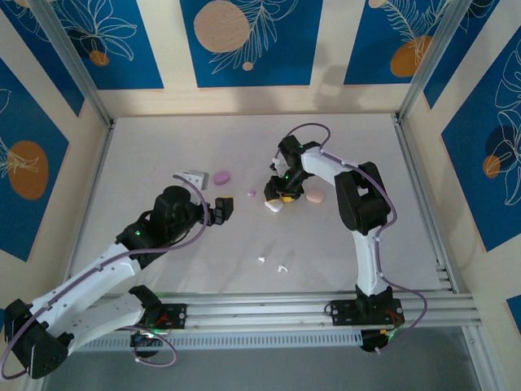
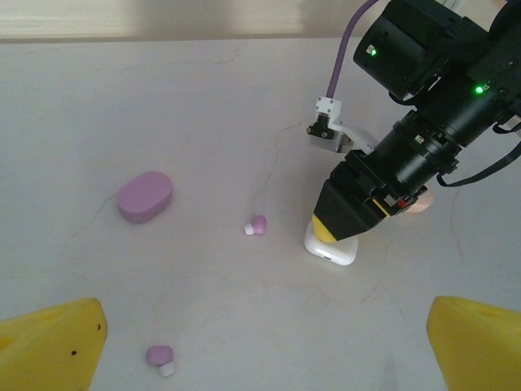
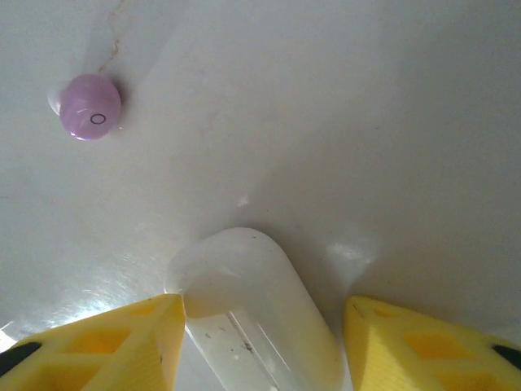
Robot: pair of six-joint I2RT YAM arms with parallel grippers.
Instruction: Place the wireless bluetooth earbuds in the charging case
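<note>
Right wrist, right gripper [image 3: 264, 301] straddles white case [image 3: 236, 273], grip unclear, left wrist, left gripper [image 2: 267, 330] agape, lilac case [image 2: 144, 196]

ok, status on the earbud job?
Left gripper open, hovering. Right gripper straddling white case, grip unclear. Lilac earbud loose beside it, white earbuds loose near bases. Nothing in the way.

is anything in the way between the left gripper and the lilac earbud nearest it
Nothing visible does. In the left wrist view the lilac earbud lies on bare table just ahead of the open left gripper, with no object between them. The lilac case and the other earbud lie farther out.
</note>
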